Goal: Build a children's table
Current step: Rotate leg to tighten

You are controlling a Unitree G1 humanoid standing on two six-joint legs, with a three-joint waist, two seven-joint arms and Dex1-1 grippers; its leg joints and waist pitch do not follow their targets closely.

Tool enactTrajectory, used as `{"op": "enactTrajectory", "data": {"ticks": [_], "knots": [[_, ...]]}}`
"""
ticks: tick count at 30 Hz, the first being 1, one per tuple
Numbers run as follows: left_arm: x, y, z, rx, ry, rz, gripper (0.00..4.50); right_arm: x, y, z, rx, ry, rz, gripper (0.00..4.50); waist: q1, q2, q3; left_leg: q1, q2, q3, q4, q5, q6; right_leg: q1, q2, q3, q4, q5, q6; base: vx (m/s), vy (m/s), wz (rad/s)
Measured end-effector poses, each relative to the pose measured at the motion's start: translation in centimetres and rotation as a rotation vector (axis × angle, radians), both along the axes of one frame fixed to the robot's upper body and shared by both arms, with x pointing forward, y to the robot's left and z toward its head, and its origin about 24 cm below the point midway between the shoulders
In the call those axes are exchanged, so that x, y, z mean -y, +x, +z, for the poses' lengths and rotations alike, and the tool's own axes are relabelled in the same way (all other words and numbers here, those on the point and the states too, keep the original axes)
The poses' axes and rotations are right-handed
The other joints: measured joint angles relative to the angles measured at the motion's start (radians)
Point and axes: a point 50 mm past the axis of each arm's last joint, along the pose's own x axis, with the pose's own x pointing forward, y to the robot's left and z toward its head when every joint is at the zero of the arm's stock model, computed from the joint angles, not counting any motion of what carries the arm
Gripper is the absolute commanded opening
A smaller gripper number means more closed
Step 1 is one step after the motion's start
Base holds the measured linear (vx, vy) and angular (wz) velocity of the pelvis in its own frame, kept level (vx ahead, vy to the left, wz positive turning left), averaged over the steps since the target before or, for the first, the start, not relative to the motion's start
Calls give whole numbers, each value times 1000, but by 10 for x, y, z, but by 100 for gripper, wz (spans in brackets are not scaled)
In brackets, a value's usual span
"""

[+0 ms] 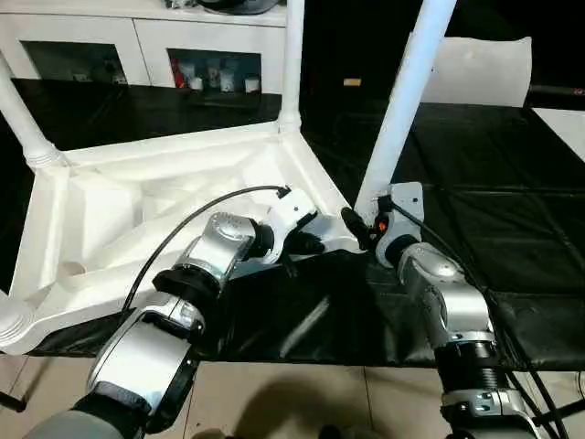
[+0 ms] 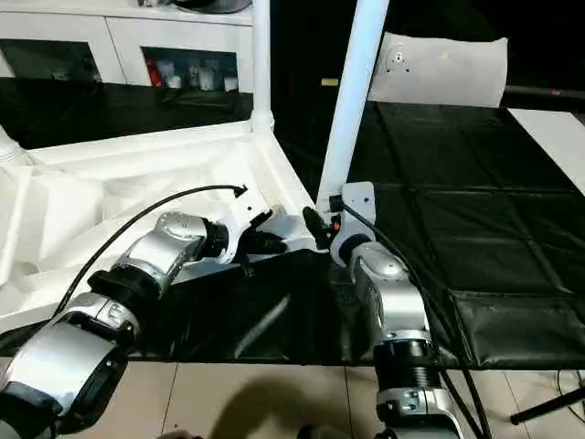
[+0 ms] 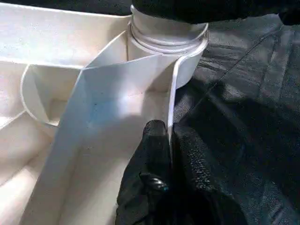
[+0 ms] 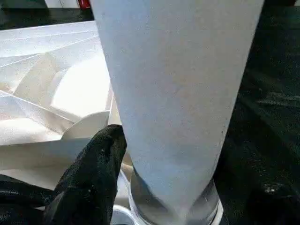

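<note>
Crowded near corner, open mat at three o'clock

Around the tabletop's (image 1: 137,210) near corner the room was tight — the left gripper (image 3: 169,140) pinched the rim from nine o'clock, the right gripper (image 1: 363,233) sat against the leg (image 1: 402,110) rising toward twelve. Three more legs (image 1: 292,64) stood at other corners, fencing the ribbed underside. The black mat (image 2: 475,238) lay bare toward three o'clock — the widest passage.

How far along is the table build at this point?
Done: legs stand in the far corner and the left corners of the upturned tabletop. In hand: the left tool pinches the rim while the right tool is at the near-right leg, standing in its socket. Left: confirming that leg is seated, then flipping the table.
</note>
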Motion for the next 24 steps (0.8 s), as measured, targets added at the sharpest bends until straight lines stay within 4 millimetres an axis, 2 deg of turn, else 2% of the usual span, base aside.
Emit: {"op": "enactTrajectory", "data": {"ticks": [4,5,7,9,10,14,17,22,24], "knots": [[-6,-2,2,18,-3,-36,0,3,-3,1,25,-4,81,346,-4,0,0,-2,0,1,-2,0,0,-3,0,1,0,0,0,0,0,0],[-8,-2,2,23,-5,-51,0,5,-5,1,32,-10,116,367,-4,1,1,-3,0,1,-2,0,0,-5,1,1,0,0,0,0,0,0],[-15,-5,2,33,-4,-92,0,9,-9,1,45,-44,207,373,-4,1,1,-3,0,2,-4,0,0,-6,1,1,2,0,-3,0,0,0],[-23,-5,3,32,3,-122,0,10,-12,2,54,-69,295,404,-1,3,1,-2,2,1,-5,0,0,-7,2,1,3,-1,-4,0,0,0],[-26,-6,3,32,4,-134,0,11,-13,2,59,-76,324,404,1,3,2,-3,2,1,-5,1,0,-7,2,1,3,-1,-4,0,0,0],[-43,-15,4,16,15,-305,0,26,-19,8,76,-110,516,437,7,2,3,-2,2,1,-4,0,0,-7,2,1,2,0,-5,0,0,0],[-51,-21,5,3,32,-405,0,33,-23,12,85,-107,612,445,27,2,3,-1,2,1,-1,0,0,-8,1,0,3,1,-7,0,0,0],[-57,-26,7,-25,53,-519,0,35,-39,9,37,-95,839,445,49,0,4,-2,2,1,2,-1,1,-6,1,1,3,1,-7,0,0,0],[-58,-28,7,-38,58,-565,0,35,-44,7,8,-86,930,430,55,0,4,-2,2,1,2,-1,1,-6,1,1,3,1,-7,0,0,0]]}}
